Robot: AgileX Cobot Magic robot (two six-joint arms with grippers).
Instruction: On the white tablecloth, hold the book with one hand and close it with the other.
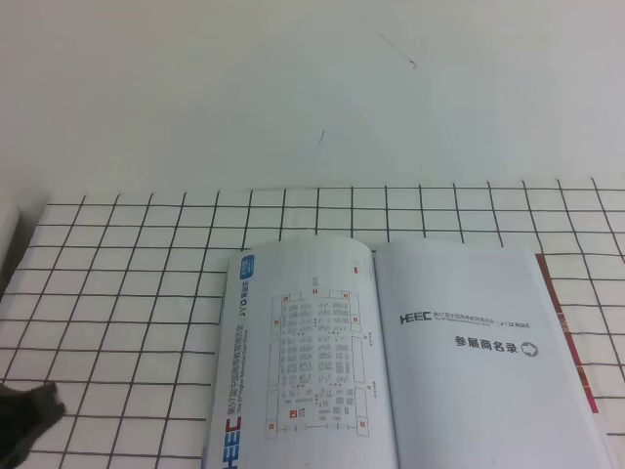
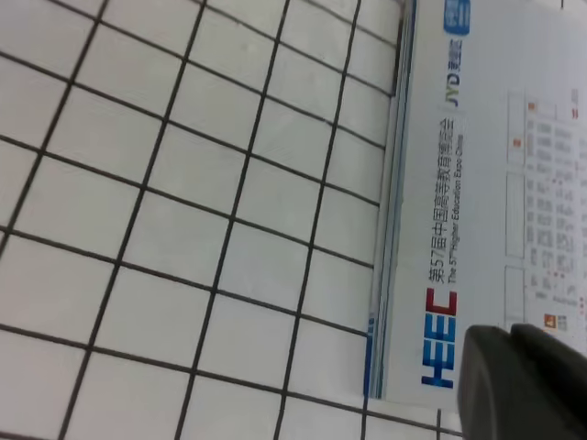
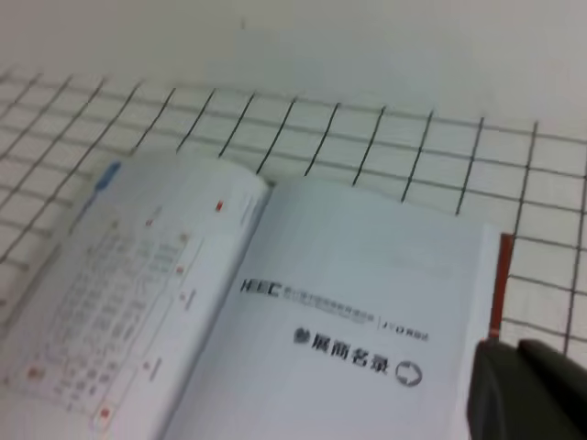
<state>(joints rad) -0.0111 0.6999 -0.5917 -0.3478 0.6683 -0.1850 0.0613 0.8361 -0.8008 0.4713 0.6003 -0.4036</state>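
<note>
The book lies open on the white tablecloth, spine running away from me. Its left page shows a floor plan, its right page a dark "HEEC" line and black print. A red cover edge sticks out on the right. A dark part of my left gripper shows at the bottom left, on the cloth and apart from the book. In the left wrist view a dark finger hovers by the book's near left corner. In the right wrist view a dark finger is over the book's right page edge.
A plain white wall rises behind the cloth's far edge. A pale object shows at the left border. Gridded cloth lies bare left of the book, and cloth also lies beyond it.
</note>
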